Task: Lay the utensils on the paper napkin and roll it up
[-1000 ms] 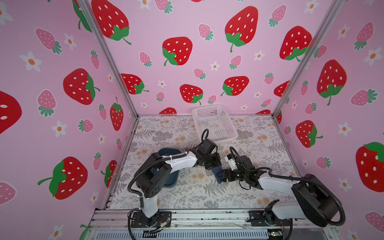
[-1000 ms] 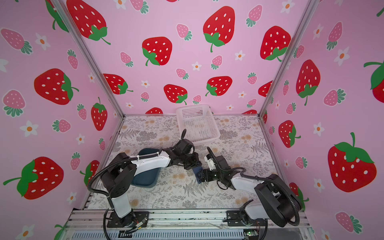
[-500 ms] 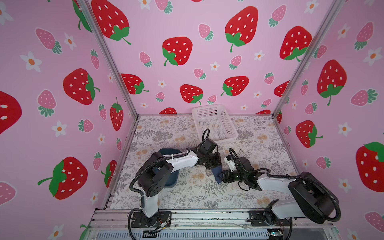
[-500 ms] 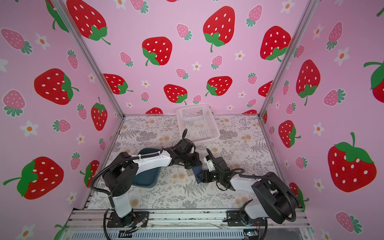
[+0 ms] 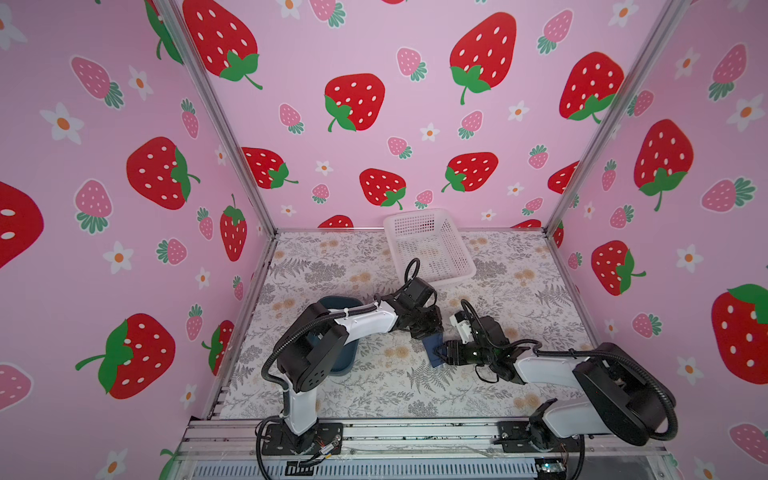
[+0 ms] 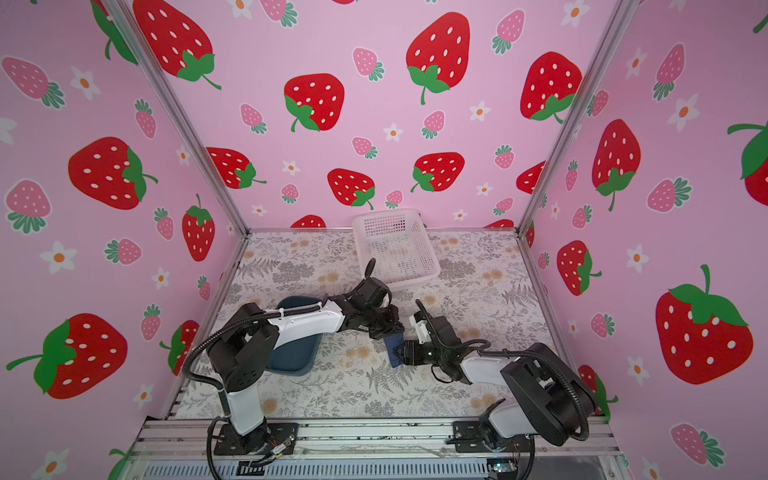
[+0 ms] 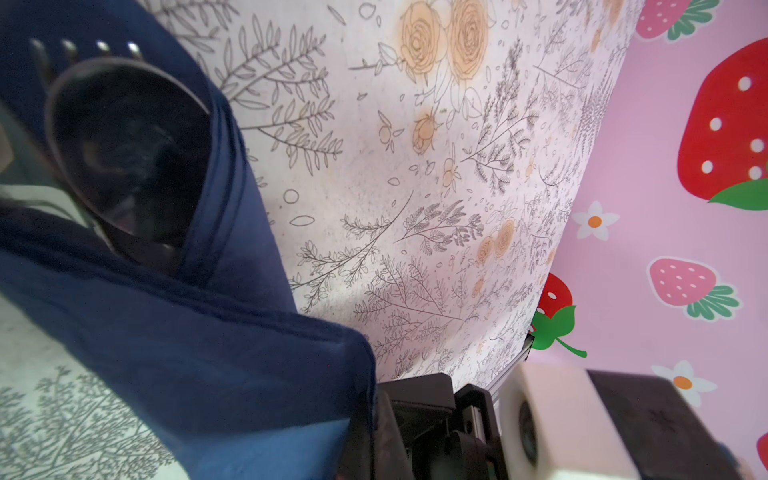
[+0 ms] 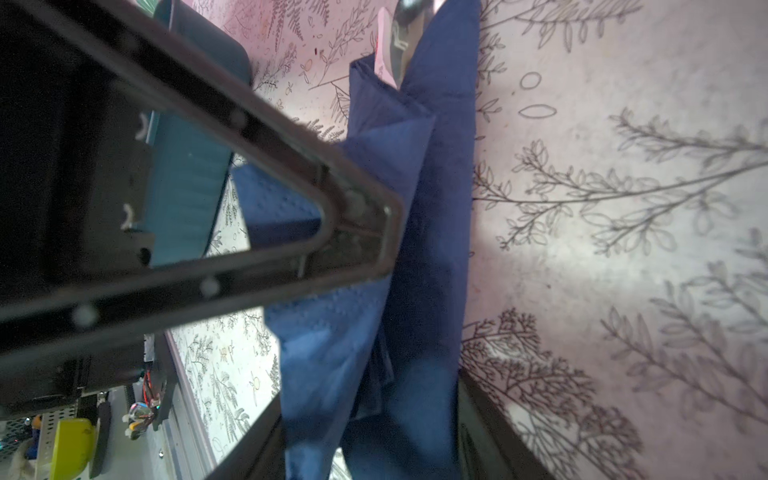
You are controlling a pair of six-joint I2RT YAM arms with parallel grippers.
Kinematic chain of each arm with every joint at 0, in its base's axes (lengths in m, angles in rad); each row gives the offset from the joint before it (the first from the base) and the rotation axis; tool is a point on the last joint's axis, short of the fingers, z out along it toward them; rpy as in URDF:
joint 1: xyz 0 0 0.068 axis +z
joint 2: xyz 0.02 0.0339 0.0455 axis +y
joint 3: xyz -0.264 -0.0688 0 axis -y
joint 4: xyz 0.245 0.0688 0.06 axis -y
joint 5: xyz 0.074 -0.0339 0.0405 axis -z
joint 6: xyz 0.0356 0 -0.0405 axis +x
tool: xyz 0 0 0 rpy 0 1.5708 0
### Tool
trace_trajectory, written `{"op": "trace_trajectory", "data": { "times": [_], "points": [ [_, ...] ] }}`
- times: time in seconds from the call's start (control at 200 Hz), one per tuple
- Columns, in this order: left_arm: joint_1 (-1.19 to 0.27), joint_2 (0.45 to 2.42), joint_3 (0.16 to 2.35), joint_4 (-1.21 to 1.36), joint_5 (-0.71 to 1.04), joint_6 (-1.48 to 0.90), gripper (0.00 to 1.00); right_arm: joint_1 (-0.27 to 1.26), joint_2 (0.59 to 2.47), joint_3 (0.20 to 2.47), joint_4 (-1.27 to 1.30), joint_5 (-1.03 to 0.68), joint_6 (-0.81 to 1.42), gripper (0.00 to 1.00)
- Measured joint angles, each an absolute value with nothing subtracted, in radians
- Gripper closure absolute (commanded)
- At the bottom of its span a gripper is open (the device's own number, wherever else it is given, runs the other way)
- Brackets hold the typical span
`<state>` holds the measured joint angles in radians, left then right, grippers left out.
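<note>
Paper napkin [image 5: 433, 353] lies wrapped round the utensils [image 7: 124, 153], between both arms. Its long axis runs straight out from my right gripper [image 5: 448, 354], whose jaws clasp one end. The left gripper [image 5: 428, 332], closed, presses the other end. I judge the right arm better placed.

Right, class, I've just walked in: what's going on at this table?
Both arms are working on the paper napkin mid-table. It is folded around the spoon and fork; a knife shows too. The left hand is shut at its far end, and the right hand grips the near end. The roll looks loose, not finished.
</note>
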<state>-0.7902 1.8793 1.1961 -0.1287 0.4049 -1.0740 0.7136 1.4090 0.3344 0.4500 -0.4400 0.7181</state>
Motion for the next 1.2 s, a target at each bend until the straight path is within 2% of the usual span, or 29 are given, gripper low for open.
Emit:
{"op": "trace_trajectory", "data": {
  "times": [0.235,0.42,0.465,1.201],
  "points": [
    [-0.79,1.894,1.205,-0.129,0.411,-1.074,1.0,0.714,1.43,0.336,0.472,-0.443,0.736,0.47],
    [-0.79,1.897,1.216,-0.129,0.419,-1.074,1.0,0.715,1.433,0.336,0.476,-0.444,0.743,0.48],
    [-0.79,1.901,1.22,-0.128,0.421,-1.074,1.0,0.715,1.433,0.336,0.476,-0.443,0.745,0.52],
    [-0.79,1.912,1.224,-0.129,0.431,-1.074,1.0,0.715,1.448,0.336,0.472,-0.435,0.811,0.67]
  ]
}}
